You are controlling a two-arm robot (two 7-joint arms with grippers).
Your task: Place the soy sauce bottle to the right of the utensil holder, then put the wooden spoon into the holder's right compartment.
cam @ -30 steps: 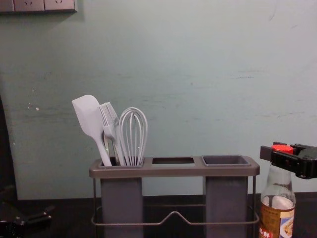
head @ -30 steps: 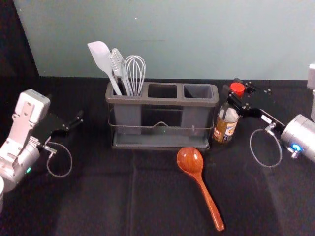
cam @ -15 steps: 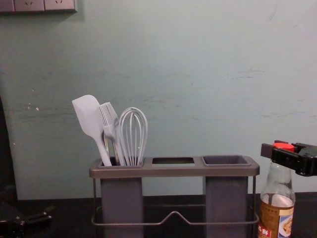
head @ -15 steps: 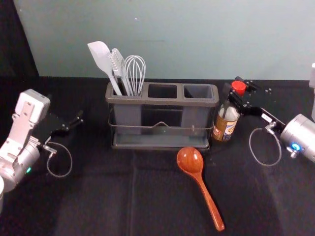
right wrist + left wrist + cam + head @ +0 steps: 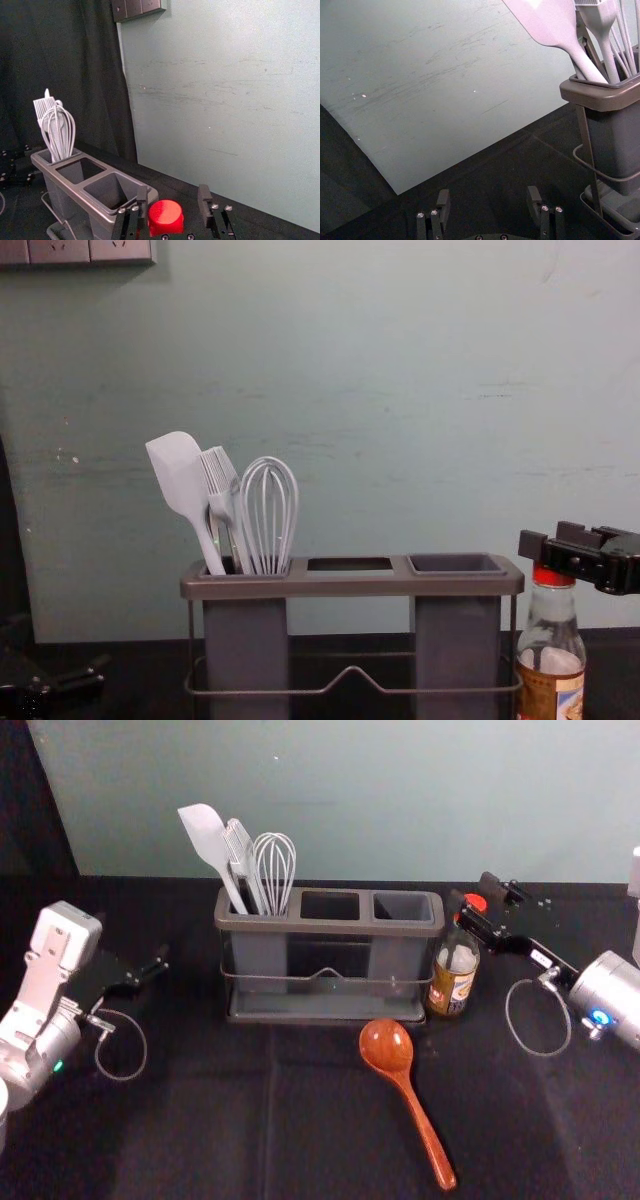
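with fingers (image 5: 204,200) of right gripper (image 5: 172,189) wide apart, gripping nothing around the red cap (image 5: 166,215) of soy sauce bottle (image 5: 452,985), right of utensil holder (image 5: 330,926), and left gripper (image 5: 489,191) parked at left, better to take near wooden spoon (image 5: 404,1090), probably light, stiff, slippery, by mid-handle (image 5: 428,1138).

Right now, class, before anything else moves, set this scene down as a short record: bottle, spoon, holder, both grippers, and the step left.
Bottle: upright, just right of the holder
Spoon: lying on the table in front of the holder
Left compartment: spatula, brush, whisk
Right gripper: open, at the bottle's red cap
Left gripper: open, left of the holder
Step left: spoon into right compartment
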